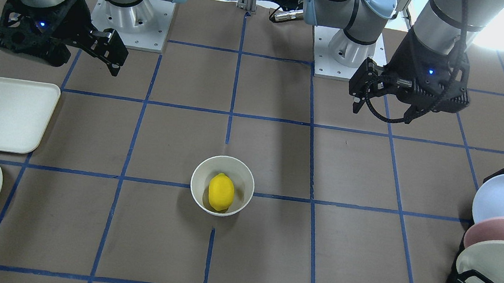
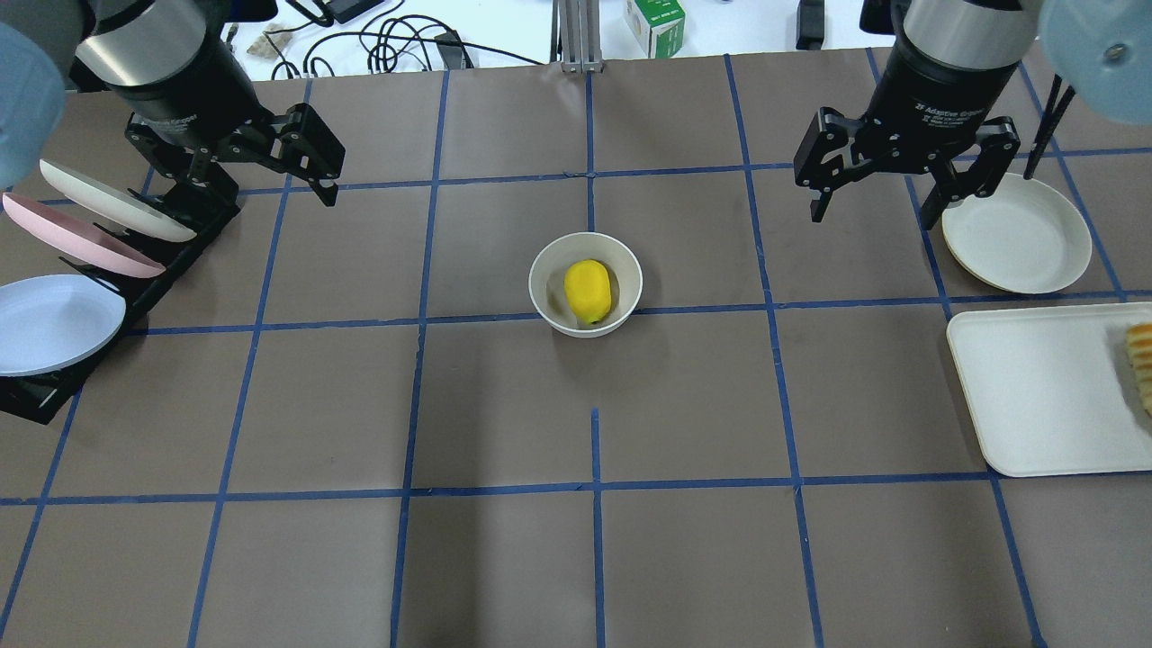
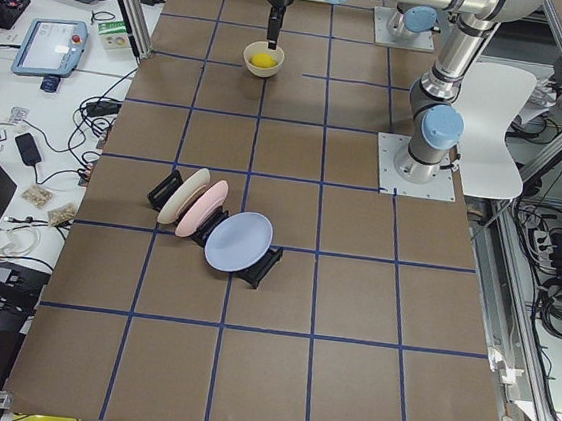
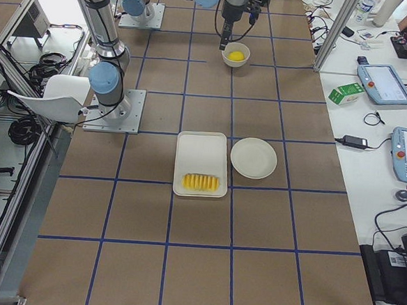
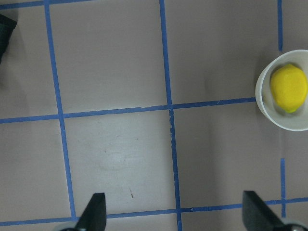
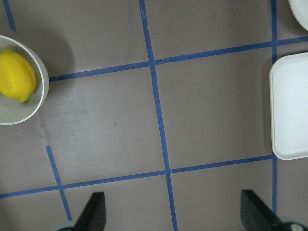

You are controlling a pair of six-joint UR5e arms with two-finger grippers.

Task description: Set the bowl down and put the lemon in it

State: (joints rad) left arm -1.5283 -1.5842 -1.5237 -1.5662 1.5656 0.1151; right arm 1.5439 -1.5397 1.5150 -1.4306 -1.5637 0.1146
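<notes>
The off-white bowl [image 2: 544, 279] stands upright at the middle of the table, on a blue tape line. The yellow lemon [image 2: 588, 291] lies inside it. Both also show in the front view, bowl [image 1: 225, 163] and lemon [image 1: 221, 192]. The left wrist view has the bowl [image 5: 263, 103] and lemon [image 5: 288, 88] at its right edge. The right wrist view has them at its left edge, bowl [image 6: 41, 94] and lemon [image 6: 17, 74]. My left gripper [image 2: 261, 193] is open and empty, raised and far left of the bowl. My right gripper [image 2: 871, 216] is open and empty, raised and far right of it.
A black rack with pastel plates [image 2: 63, 270] stands under and beside my left gripper. A flat cream plate [image 2: 1017, 236] lies just right of my right gripper. A white tray [image 2: 1044, 396] with a ridged, bread-like piece lies nearer the robot than that plate.
</notes>
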